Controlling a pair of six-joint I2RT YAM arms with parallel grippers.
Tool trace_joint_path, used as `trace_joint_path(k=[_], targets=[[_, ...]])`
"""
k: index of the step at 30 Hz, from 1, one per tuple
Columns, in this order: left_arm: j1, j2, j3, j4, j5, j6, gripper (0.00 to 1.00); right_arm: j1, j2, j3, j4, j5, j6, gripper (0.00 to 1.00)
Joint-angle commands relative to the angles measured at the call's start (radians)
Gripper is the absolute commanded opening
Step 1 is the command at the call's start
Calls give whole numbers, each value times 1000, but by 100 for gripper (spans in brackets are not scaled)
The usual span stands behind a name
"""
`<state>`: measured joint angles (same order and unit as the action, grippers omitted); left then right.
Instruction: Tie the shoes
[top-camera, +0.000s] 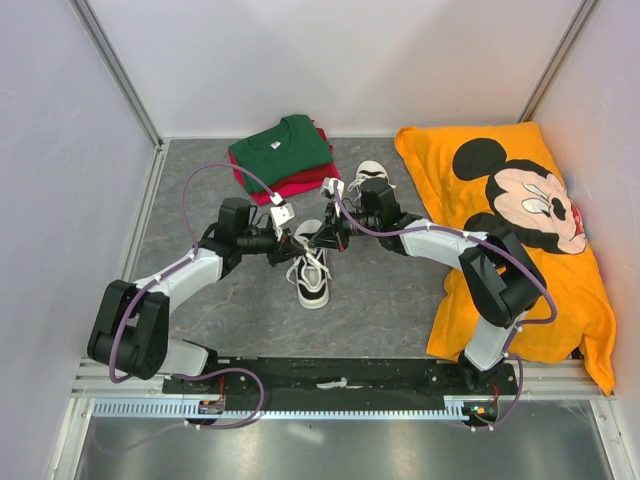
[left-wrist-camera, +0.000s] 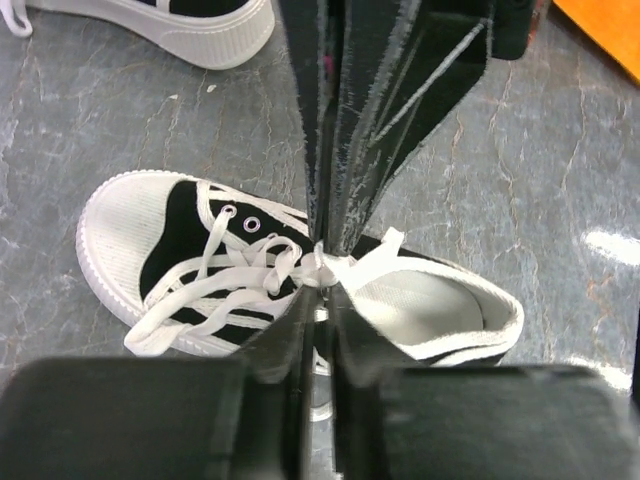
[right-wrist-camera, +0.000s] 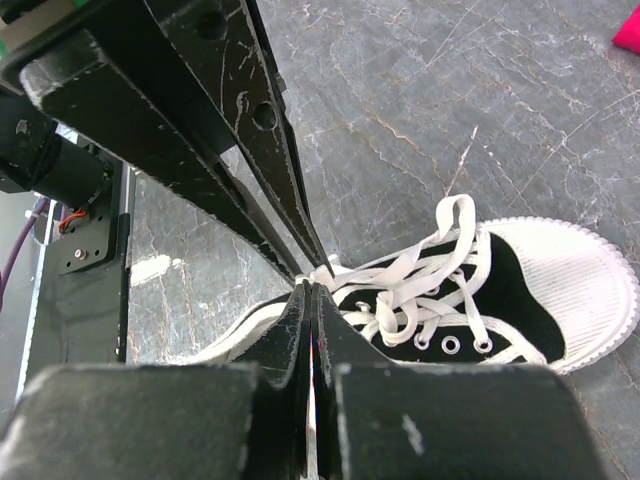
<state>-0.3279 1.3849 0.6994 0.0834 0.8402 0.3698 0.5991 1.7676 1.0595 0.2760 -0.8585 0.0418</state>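
One black sneaker (top-camera: 312, 278) with a white toe cap lies in the middle of the table; it also shows in the left wrist view (left-wrist-camera: 170, 230) and the right wrist view (right-wrist-camera: 520, 290). Its white laces (left-wrist-camera: 250, 275) lie loose and tangled over the tongue. My left gripper (left-wrist-camera: 322, 285) and right gripper (right-wrist-camera: 309, 285) meet tip to tip just above the shoe's opening. Each is shut on a bit of white lace (right-wrist-camera: 345, 272). In the top view, the left gripper (top-camera: 306, 245) and right gripper (top-camera: 328, 238) touch above the shoe. The second sneaker (top-camera: 370, 176) lies further back.
A green shirt (top-camera: 280, 148) lies folded on a red one (top-camera: 300, 183) at the back. A large orange Mickey Mouse cloth (top-camera: 520, 220) covers the table's right side. White walls enclose the table on the left, back and right.
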Motion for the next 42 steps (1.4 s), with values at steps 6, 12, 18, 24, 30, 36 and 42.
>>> trace_joint_path(k=[6, 12, 18, 24, 30, 36, 42], targets=[[10, -1, 15, 59, 57, 52, 41, -4, 4, -7, 34, -24, 6, 0], [12, 52, 70, 18, 69, 76, 30, -5, 6, -9, 41, -19, 13, 0], [29, 52, 81, -63, 83, 139, 4, -10, 6, -9, 29, -17, 0, 0], [38, 54, 100, -140, 99, 216, 2, -12, 27, 64, -113, -50, -36, 7], [35, 71, 127, -220, 94, 290, 2, -61, 75, 161, -187, -50, 29, 26], [32, 94, 150, -254, 79, 322, 2, -67, 156, 281, -363, -5, -28, 34], [23, 101, 152, -254, 65, 330, 2, -39, 211, 370, -509, 94, -160, 25]])
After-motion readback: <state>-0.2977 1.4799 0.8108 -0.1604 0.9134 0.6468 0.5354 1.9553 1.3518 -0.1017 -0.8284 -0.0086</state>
